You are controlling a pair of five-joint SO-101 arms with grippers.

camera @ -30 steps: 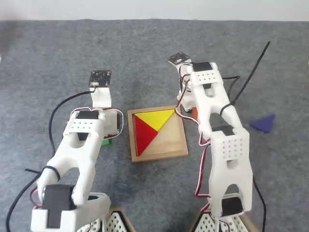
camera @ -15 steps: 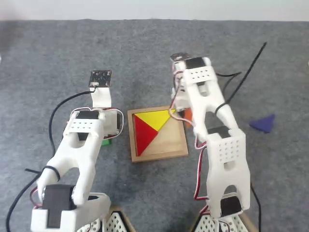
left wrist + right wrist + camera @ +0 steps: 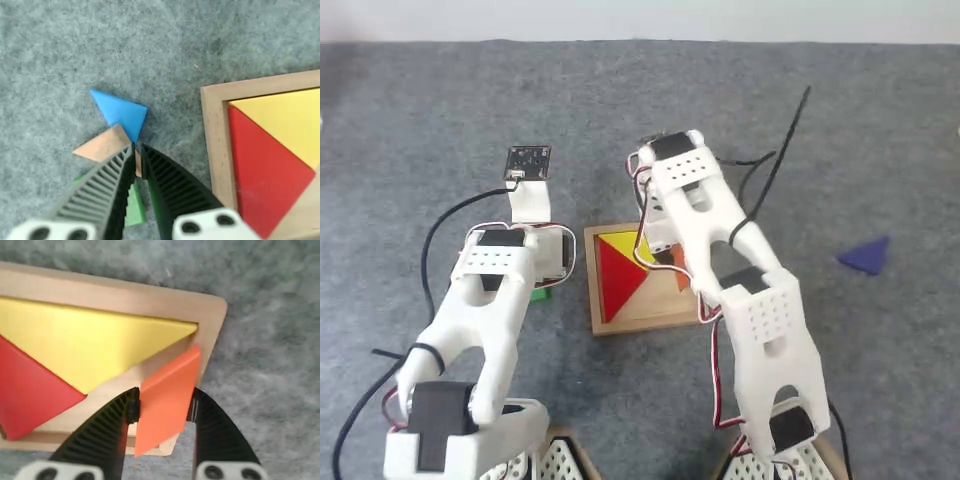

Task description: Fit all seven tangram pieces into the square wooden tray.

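Since a second ago the right gripper [image 3: 162, 402] has swung left, from beside the square wooden tray [image 3: 592, 290] to over it. It squeezes the orange piece [image 3: 167, 390] between its two fingers, over the tray's right side, by the tip of the yellow triangle [image 3: 625, 245]; the red triangle [image 3: 618, 280] lies next to the yellow one in the tray's left part; the tray sits near the middle of the tabletop [image 3: 620, 120]; the left gripper [image 3: 137, 148] has not moved; it is closed with nothing in it, over a tan piece [image 3: 100, 147] left of the tray; a blue triangle [image 3: 122, 111] lies right beside the tan piece; a green piece [image 3: 134, 210] peeks out under the fingers; a purple piece [image 3: 865, 255] lies well apart, near the tabletop's right edge.
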